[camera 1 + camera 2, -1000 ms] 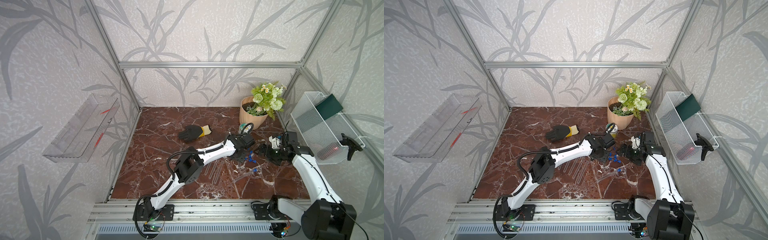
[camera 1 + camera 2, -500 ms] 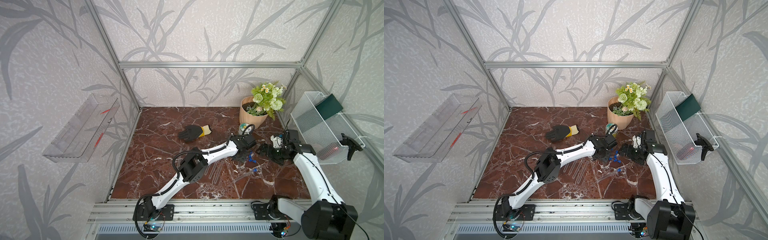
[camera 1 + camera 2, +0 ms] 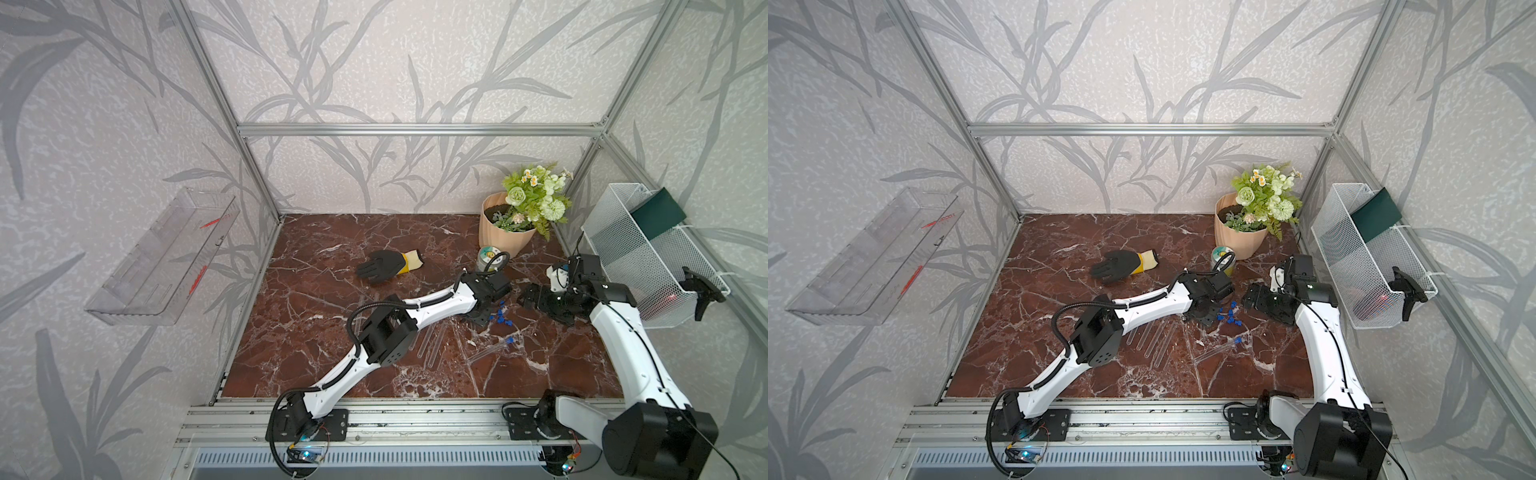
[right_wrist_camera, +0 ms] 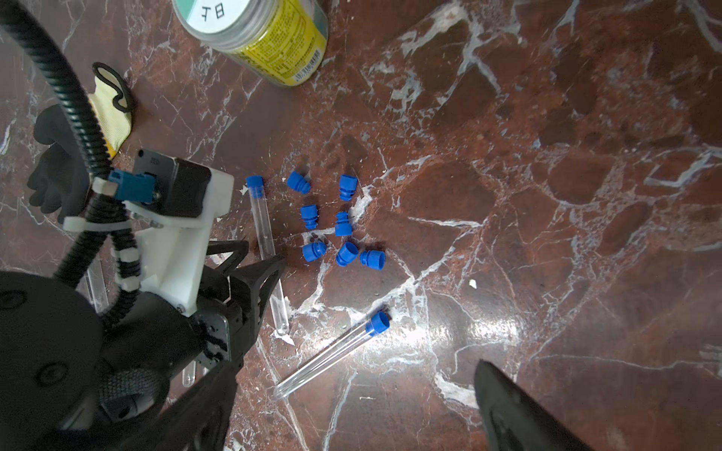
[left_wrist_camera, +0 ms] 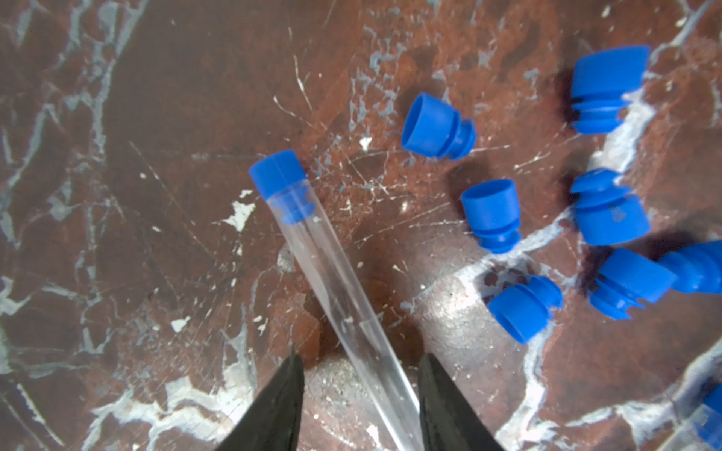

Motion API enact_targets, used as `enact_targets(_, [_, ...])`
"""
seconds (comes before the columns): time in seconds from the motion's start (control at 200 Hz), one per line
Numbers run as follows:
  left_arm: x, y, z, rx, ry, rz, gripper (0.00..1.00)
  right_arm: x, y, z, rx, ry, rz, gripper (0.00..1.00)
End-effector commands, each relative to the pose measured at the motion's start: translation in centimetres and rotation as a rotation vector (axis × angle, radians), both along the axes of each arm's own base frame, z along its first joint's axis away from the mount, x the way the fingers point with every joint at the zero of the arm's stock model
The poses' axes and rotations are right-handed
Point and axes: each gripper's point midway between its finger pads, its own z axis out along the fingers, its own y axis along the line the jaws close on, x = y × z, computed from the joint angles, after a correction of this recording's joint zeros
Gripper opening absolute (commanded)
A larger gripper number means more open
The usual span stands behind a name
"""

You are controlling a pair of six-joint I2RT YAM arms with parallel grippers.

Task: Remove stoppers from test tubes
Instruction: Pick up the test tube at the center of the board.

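Note:
A clear test tube [image 5: 336, 281] lies on the marble floor with a blue stopper [image 5: 278, 172] in its mouth. My left gripper [image 5: 361, 390] is open and straddles its lower half; the tube runs close to one finger, with a gap to the other. The same gripper [image 4: 265, 252] and tube [image 4: 262, 218] show in the right wrist view. Several loose stoppers [image 4: 344, 224] lie beside them. A second stoppered tube [image 4: 332, 357] lies apart, near my right gripper [image 4: 357, 375], which is wide open and holds nothing. Several uncapped tubes [image 3: 432, 349] lie under the left arm.
A black and yellow glove [image 3: 382, 268] lies toward the back. A yellow-labelled jar [image 3: 488, 255] stands in front of the flower pot [image 3: 505, 235]. A white wire basket [image 3: 648, 266] hangs on the right wall and a clear shelf [image 3: 162, 266] on the left wall.
My left gripper's jaws have narrowed around the stoppered tube and the arm has stretched a little farther. The right arm has shifted a little toward the back right.

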Motion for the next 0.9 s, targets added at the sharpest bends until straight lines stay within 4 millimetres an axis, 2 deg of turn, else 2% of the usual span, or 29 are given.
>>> enact_targets(0.0, [-0.4, 1.0, -1.2, 0.050, 0.028, -0.005, 0.40, -0.2, -0.4, 0.4, -0.028, 0.010, 0.003, 0.95])
enact_targets(0.31, [-1.2, 2.1, -0.6, 0.067, 0.050, -0.010, 0.27, 0.2, -0.6, 0.9, -0.036, -0.009, -0.007, 0.95])
enact_targets(0.48, [-1.9, 3.1, 0.4, 0.054, 0.058, -0.007, 0.26, 0.6, -0.5, 1.0, -0.020, -0.020, -0.016, 0.95])
enact_targets(0.685, [-2.9, 4.8, 0.4, 0.060, 0.088, 0.006, 0.24, 1.4, -0.7, 1.1, -0.016, -0.037, -0.027, 0.94])
enact_targets(0.895, [-2.5, 4.7, 0.6, 0.021, 0.115, 0.041, 0.27, 1.6, -0.5, 0.9, 0.002, -0.044, -0.032, 0.94])
